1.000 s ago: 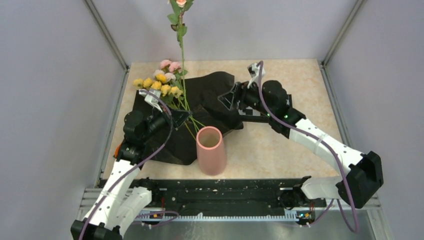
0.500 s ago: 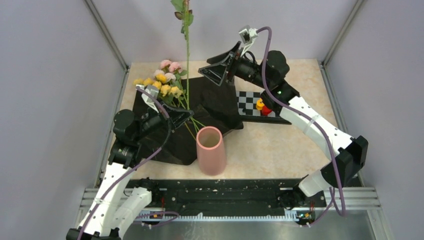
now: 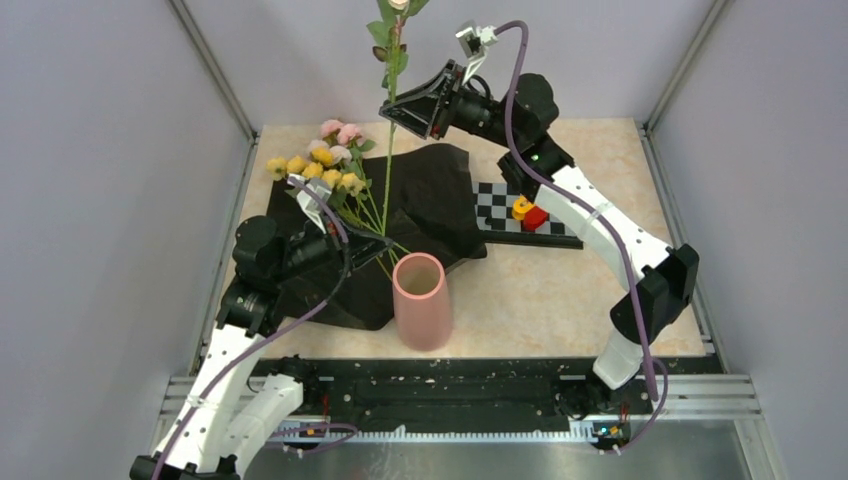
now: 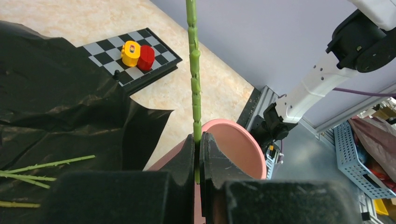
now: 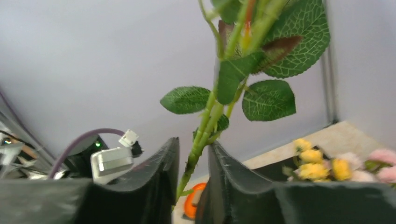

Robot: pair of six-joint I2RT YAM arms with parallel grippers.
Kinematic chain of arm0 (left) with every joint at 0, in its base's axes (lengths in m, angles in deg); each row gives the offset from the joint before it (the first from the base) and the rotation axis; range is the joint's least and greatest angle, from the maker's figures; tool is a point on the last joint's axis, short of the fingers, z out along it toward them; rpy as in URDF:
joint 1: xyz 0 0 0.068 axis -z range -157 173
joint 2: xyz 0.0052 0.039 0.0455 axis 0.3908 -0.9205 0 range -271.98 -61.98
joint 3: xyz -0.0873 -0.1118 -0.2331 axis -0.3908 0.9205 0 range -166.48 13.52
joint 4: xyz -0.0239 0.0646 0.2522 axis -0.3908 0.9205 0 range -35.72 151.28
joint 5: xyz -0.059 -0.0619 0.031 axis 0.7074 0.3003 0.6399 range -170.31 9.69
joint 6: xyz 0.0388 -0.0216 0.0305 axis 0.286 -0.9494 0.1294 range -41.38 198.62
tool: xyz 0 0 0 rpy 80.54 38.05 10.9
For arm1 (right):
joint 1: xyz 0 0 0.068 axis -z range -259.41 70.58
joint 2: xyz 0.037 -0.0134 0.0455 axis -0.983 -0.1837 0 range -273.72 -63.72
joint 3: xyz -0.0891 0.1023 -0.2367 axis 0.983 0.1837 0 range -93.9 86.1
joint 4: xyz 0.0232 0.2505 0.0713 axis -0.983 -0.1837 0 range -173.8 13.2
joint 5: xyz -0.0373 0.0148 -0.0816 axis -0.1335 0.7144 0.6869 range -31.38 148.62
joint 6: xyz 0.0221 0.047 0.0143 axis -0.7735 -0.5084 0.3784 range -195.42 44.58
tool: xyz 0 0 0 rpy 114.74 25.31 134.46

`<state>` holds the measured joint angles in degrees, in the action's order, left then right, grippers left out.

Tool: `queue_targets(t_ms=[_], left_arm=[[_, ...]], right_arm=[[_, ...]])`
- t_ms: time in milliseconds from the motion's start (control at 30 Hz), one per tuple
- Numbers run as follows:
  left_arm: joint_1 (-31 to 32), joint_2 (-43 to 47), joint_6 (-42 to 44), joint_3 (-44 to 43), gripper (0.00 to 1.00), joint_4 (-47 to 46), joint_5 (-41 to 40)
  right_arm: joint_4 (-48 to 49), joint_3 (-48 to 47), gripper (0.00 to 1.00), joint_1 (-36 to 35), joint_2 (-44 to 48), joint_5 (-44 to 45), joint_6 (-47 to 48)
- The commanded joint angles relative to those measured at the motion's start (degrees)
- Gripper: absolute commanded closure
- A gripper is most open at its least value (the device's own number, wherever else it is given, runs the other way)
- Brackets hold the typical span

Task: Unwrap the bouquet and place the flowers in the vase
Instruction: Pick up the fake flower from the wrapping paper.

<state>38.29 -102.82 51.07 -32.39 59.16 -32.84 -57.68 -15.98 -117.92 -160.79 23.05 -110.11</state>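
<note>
Surface: beige marbled tabletop (image 3: 560, 290), with grey walls (image 3: 120, 200) around it.
Writing: one small coloured mark on top of the yellow block (image 4: 130, 52), too small to read.
Counts: one vase (image 3: 422, 300), one checkered board (image 3: 500, 205), one yellow block and one red block (image 4: 146, 57) touching on the board.
Vase: pink, upright, just beside the black wrapping paper (image 3: 440, 200).
Flower (image 3: 389, 150): one, held upright.
Left gripper (image 4: 200, 154): jaws together, clamped on the lower stem just above the vase mouth.
Right gripper (image 5: 192, 177): jaws apart on both sides of the stem, below the leaves.
Other blooms (image 3: 320, 165): pink and yellow, lying on the paper.
</note>
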Motion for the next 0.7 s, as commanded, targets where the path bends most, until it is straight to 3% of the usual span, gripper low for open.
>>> queue_targets(t_ms=[0, 100, 167, 233, 267, 367, 667], left_arm=[[0.2, -0.2, 4.1, -3.7, 1.00, 3.6, 1.2], [0.2, -0.4, 5.5, -4.8, 0.98, 6.2, -0.8], [0.2, -0.6, 5.9, -5.4, 0.76, 8.3, -3.3], [0.2, -0.6, 5.8, -5.6, 0.39, 9.0, -4.8], [0.2, -0.6, 5.4, -5.7, 0.26, 8.9, -5.6], [0.2, -1.3, 5.4, -6.7, 0.05, 9.3, -7.5], [-0.8, -6.2, 12.9, -14.0, 0.01, 21.3, -28.5]], right_arm=[[3.9, -1.9, 0.82, -0.4, 0.4, -2.7, -1.8], [4.8, 0.5, 0.99, -0.5, 2.7, -1.8, 0.1], [5.7, 3.1, 1.00, -0.5, 5.4, -0.3, 1.9], [6.1, 5.3, 1.00, -0.5, 7.7, 1.2, 3.5], [5.9, 6.2, 1.00, -0.5, 8.7, 1.8, 4.4], [4.7, 8.2, 1.00, -0.4, 11.7, 3.6, 7.0], [2.7, 15.3, 1.00, -0.4, 20.8, 6.7, 10.9]])
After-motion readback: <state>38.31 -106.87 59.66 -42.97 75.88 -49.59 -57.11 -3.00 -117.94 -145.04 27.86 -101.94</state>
